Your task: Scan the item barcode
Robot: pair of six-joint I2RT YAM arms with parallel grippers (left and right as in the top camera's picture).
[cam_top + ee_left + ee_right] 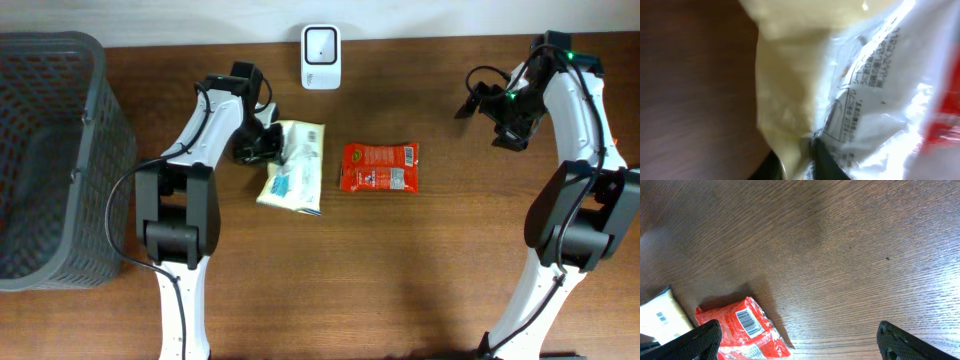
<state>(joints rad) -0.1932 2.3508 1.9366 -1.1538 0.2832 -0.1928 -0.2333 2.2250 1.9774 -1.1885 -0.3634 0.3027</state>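
Two packs lie on the table (450, 270). The cream pack (292, 165) sits left of centre, tilted, near the red pack (380, 167) but apart from it. The left gripper (262, 150) is down at the cream pack's upper left edge, touching it. In the left wrist view the blurred wrapper fills the middle and right of the frame against two dark fingertips (826, 161), and I cannot tell whether the jaws are clamped on the wrapper or loose around it. The right gripper (799, 327) hangs over bare wood at the right, jaws spread wide, holding nothing.

The scanner (321, 43) stands at the far edge, well apart from both packs. A grey mesh basket (112, 110) occupies the left end. The surface is dark wood grain, and beyond it only a pale strip shows.

In the right wrist view the red pack shows a barcode (749, 321), while the cream pack is cut off by the frame edge.
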